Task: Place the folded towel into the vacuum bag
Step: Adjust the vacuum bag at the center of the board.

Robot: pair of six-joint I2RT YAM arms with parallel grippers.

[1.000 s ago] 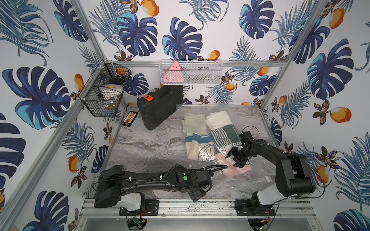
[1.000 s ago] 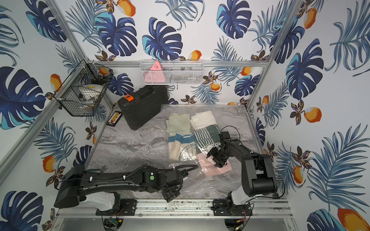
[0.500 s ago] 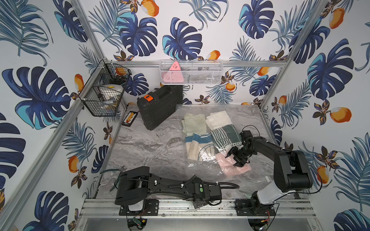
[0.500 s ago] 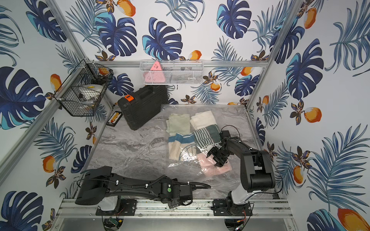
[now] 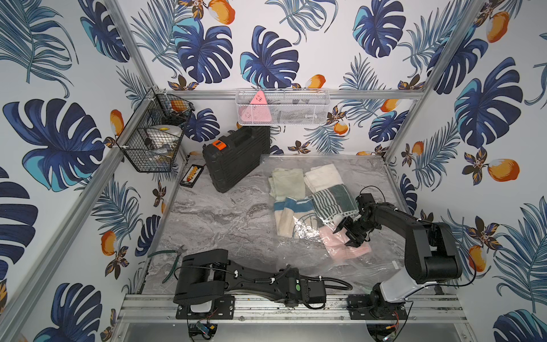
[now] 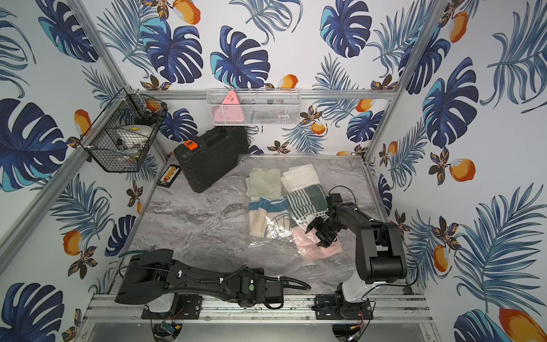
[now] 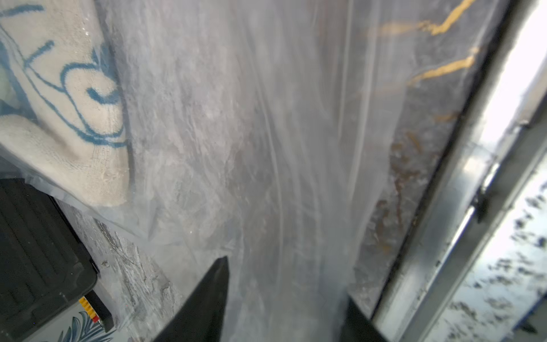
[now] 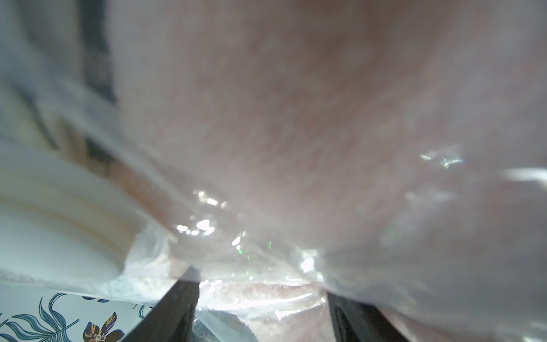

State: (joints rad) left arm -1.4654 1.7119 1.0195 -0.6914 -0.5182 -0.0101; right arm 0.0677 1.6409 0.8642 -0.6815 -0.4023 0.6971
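Observation:
The clear vacuum bag (image 5: 310, 266) lies crinkled over the right half of the table, seen in both top views (image 6: 281, 260). A folded pink towel (image 5: 352, 251) rests near its front end under the plastic film. My right gripper (image 5: 347, 235) is open and pressed down on that towel, its fingers straddling the film and the pink fold (image 8: 260, 284). My left arm (image 5: 296, 288) lies low along the front rail. In the left wrist view the left gripper (image 7: 287, 278) has its fingers apart, with bag film stretching out ahead of them.
Inside the bag lie a pale green towel (image 5: 287, 183), a cream one (image 5: 322, 177), a green striped one (image 5: 334, 201) and a blue-and-cream one (image 5: 290, 219). A black case (image 5: 236, 160) stands at the back left. Green pliers (image 5: 174, 257) lie front left. Wire baskets (image 5: 154, 139) hang on the walls.
My left arm has come down at the bag's near end, along the front rail, its jaws narrowing. The right gripper has stayed on the pink towel.

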